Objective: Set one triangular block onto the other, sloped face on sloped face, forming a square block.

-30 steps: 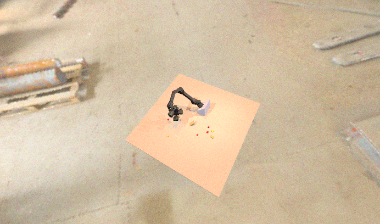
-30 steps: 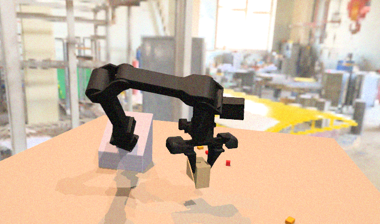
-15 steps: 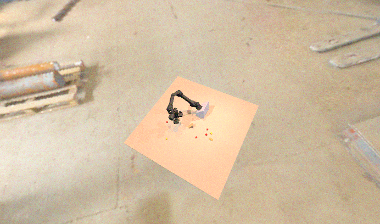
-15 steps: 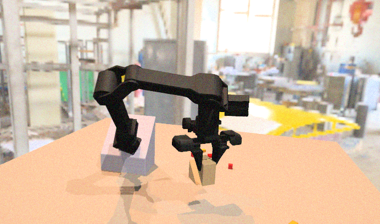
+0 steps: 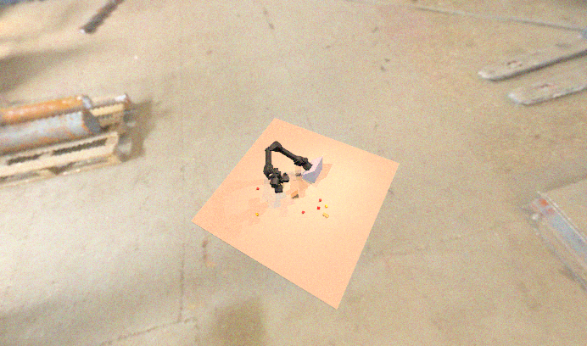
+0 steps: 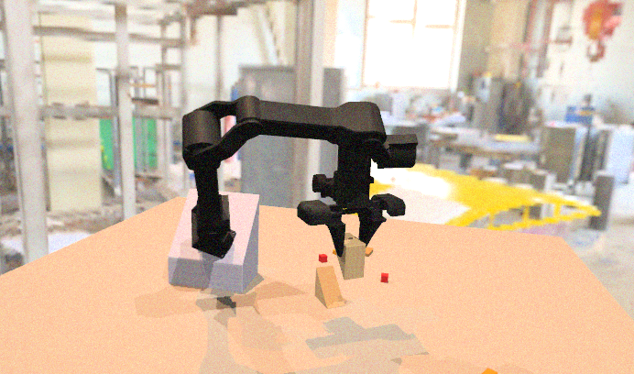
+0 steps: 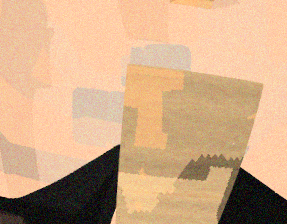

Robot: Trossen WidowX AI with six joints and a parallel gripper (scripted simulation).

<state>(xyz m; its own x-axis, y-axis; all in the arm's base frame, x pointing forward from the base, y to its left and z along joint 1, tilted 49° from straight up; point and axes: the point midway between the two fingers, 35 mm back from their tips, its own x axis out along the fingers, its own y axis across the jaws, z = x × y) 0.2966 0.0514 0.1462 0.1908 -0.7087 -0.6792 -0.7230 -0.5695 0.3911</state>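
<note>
Exterior: we see the tool (image 5: 282,181) (image 6: 354,246) (image 7: 171,160) partly open, its fingers closed on one triangular block (image 6: 354,260) (image 7: 189,125). Apart from it, the other block (image 5: 294,195) (image 6: 327,286) stands near the surface's (image 5: 330,258) (image 6: 496,302) (image 7: 229,40) middle, well in from every edge. From above, we find an orange cube (image 5: 256,214) nearest the left corner.

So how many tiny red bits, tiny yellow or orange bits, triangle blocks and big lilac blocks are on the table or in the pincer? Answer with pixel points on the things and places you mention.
Tiny red bits (image 5: 257,188) (image 5: 320,199) (image 5: 318,208) (image 5: 303,212) (image 6: 322,258) (image 6: 384,278): 4
Tiny yellow or orange bits (image 5: 257,214) (image 5: 326,206) (image 5: 326,214) (image 6: 489,371) (image 6: 368,251): 3
Triangle blocks (image 5: 294,195) (image 6: 327,285) (image 6: 355,259) (image 7: 199,120): 2
Big lilac blocks (image 5: 313,173) (image 6: 249,248): 1
Total: 10
</note>
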